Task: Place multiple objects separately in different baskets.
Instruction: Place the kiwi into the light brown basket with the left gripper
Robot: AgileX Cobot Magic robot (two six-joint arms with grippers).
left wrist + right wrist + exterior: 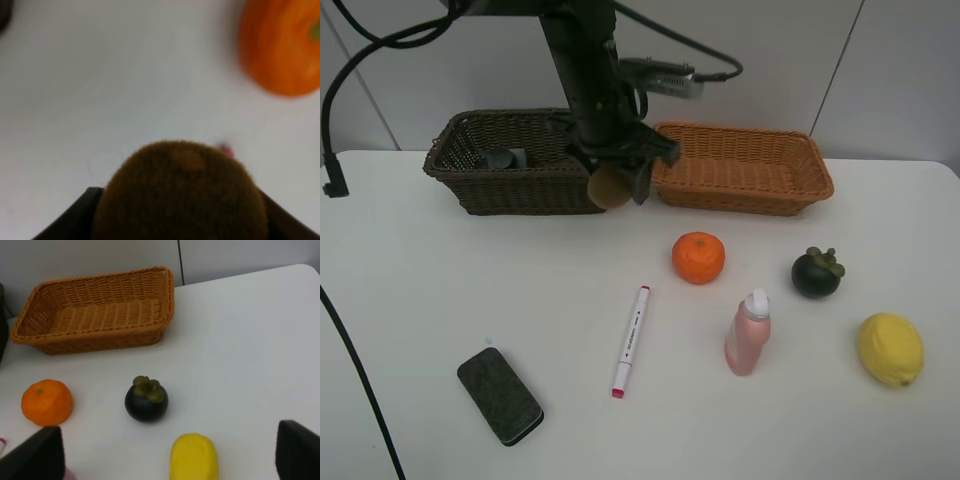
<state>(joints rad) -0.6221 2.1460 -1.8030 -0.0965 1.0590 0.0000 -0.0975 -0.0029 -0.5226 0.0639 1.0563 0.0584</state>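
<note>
Viewing from the high camera: the left tool (616, 178) hangs before the spot where the dark basket (470, 165) and the orange basket (760, 190) meet, its jaws part-closed on the kiwi (609, 188). The kiwi is held clear of the worktop (420, 300). The orange basket lies just to its right and a little behind, the dark basket to its left. Judgement: a short carry back and to either side would bring it over a basket.

Left wrist view: the kiwi fills the space between both dark fingers, and the orange (282, 47) rests on the worktop beyond.

Right wrist view: the right tool (169, 452) stands wide open and empty. The lemon (194, 457) shows between its fingers, with the mangosteen (146, 400) beyond.
</note>
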